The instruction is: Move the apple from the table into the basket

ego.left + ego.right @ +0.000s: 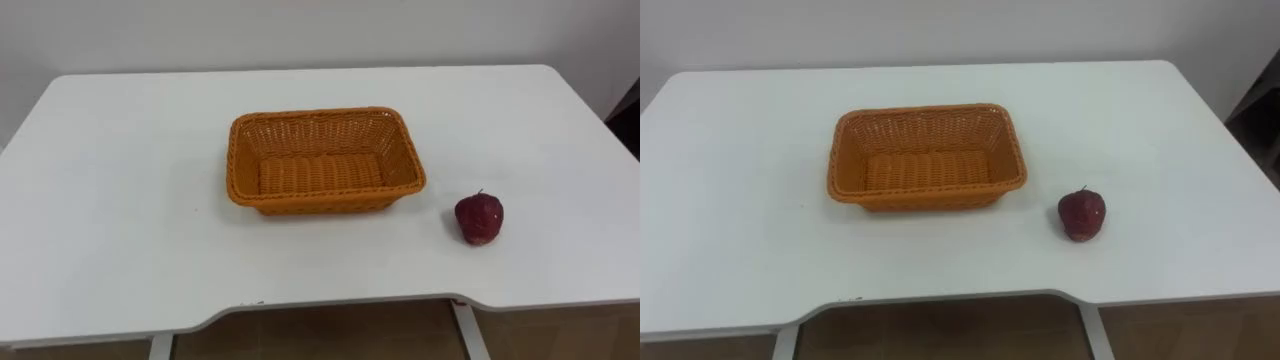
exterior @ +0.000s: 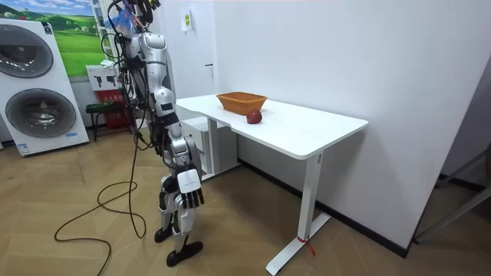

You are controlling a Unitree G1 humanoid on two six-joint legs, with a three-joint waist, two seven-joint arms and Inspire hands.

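Note:
A dark red apple [image 1: 479,218] with a short stem rests on the white table [image 1: 120,230], to the right of the basket and a little nearer the front edge. The orange wicker basket [image 1: 325,160] sits in the middle of the table with nothing in it. In the room view I stand at the table's front edge, facing the basket [image 2: 241,101] and the apple [image 2: 254,116]. My right hand [image 2: 189,188] hangs low at my side, well below the tabletop, with its fingers relaxed and holding nothing.
The table's front edge has a shallow cut-out in the middle [image 1: 330,305]. A white wall runs behind the table. Washing machines [image 2: 42,84] and a stool stand behind me on the wooden floor at the room view's left.

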